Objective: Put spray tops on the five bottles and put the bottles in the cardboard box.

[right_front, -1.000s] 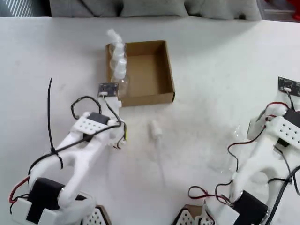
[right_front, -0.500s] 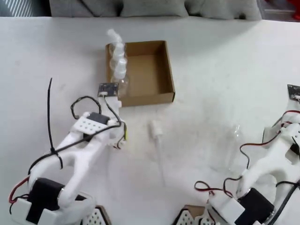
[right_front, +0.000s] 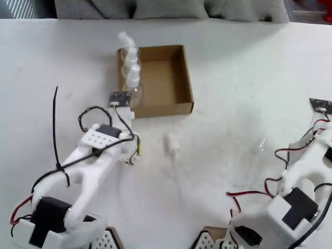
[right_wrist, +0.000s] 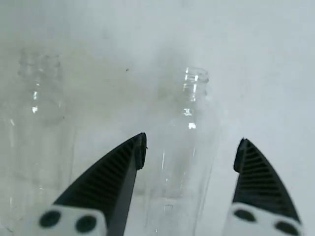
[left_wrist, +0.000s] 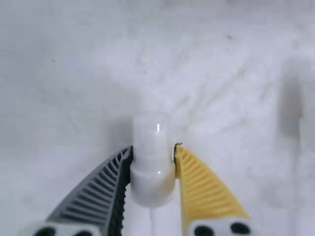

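Note:
My left gripper [left_wrist: 152, 150] is shut on a white spray top [left_wrist: 153, 157], its grey and yellow fingers pressed to either side; in the high view this gripper [right_front: 134, 149] sits just in front of the cardboard box [right_front: 176, 98]. A second spray top [right_front: 171, 142] lies on the table with its thin tube trailing toward me. Three capped bottles rest along the box's left wall. My right gripper [right_wrist: 191, 147] is open around a clear, capless bottle [right_wrist: 189, 128] lying on the table. Another capless bottle [right_wrist: 39, 98] lies beside it. The high view shows a clear bottle [right_front: 258, 150] near the right arm.
The white tabletop [right_front: 233, 72] stretches wide around the box. Loose red and black wires [right_front: 259, 194] hang off the right arm, and a black cable tie [right_front: 54, 124] stands up from the left arm. Grey cushions line the far edge.
The right arm has swung and turned at its base. The left arm has kept still with the spray top.

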